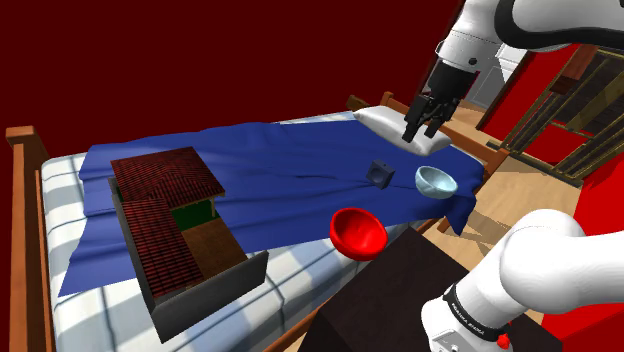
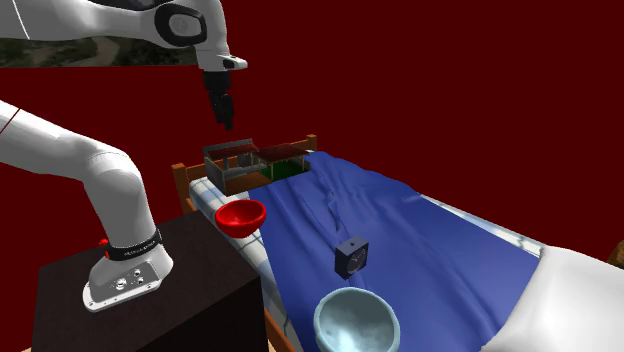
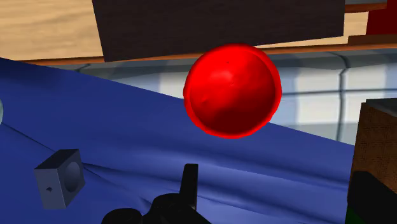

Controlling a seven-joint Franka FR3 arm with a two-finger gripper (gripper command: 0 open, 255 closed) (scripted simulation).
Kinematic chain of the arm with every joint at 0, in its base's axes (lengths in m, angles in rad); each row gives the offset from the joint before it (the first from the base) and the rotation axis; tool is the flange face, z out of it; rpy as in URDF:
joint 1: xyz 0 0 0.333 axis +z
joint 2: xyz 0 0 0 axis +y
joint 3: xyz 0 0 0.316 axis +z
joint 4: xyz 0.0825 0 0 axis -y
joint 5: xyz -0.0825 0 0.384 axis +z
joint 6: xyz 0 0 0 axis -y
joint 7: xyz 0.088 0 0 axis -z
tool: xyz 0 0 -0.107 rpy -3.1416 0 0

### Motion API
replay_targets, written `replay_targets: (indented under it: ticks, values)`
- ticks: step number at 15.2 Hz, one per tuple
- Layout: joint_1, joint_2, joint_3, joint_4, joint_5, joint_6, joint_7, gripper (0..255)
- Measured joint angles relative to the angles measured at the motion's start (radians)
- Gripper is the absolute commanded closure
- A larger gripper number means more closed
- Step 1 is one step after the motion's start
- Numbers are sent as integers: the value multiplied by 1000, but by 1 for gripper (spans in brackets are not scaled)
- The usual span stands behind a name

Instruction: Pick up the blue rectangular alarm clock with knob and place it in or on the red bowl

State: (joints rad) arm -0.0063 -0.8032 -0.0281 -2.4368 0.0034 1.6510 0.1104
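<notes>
The alarm clock (image 1: 380, 172), a small slate-blue cube with a round recess in one face, is seen resting on the rumpled blue blanket (image 1: 270, 170) that is spread over the wooden-framed bed (image 1: 25, 150). It lies near a pale blue bowl (image 1: 435, 181) and somewhat farther from the glossy red bowl (image 1: 358, 233), touching neither. The red bowl is set at the bed's edge beside the dark boxy stand (image 1: 390, 290), where the blanket meets a checked sheet. The black jaws of the white arm (image 1: 470, 40) are held apart and empty, raised well above the clock. An open box (image 1: 170, 220) with ribbed dark-red flaps is placed at the blanket's other end.
</notes>
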Motion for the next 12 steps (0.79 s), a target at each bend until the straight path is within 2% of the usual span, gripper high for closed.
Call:
replay_targets:
  ticks: [3,12]
  values:
    - [-8,22,-18,-7,-12,27,-18,0]
    - [-63,209,-154,-50,-85,253,-146,0]
